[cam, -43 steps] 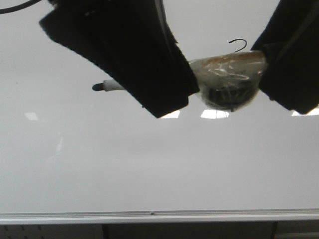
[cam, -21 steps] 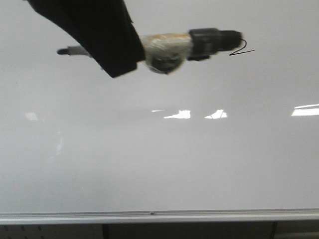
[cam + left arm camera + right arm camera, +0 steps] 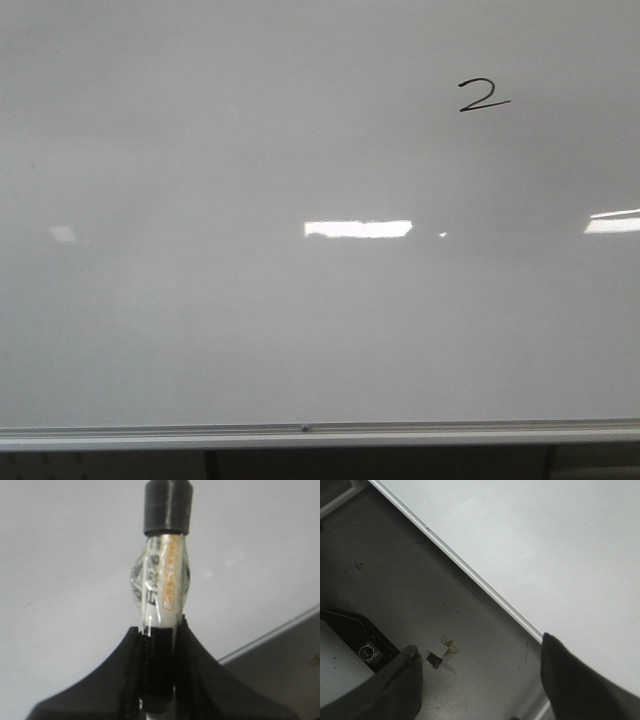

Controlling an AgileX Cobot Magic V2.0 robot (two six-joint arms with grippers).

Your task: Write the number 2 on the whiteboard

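A handwritten black number 2 (image 3: pixel 483 95) on the whiteboard (image 3: pixel 250 320); marker (image 3: pixel 164 585) label print illegible.

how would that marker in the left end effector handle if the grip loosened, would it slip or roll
The marker looks like a stiff, round barrel, so it would probably roll if set down flat. The crinkled clear tape around its middle likely adds some grip, though the left end effector pinches the smoother barrel below it, where it might slip. It seems slim and probably light.

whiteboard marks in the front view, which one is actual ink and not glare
The number 2 on the whiteboard: a thin black stroke, upper right. The long rectangle and right-edge streak are bright white light reflections.
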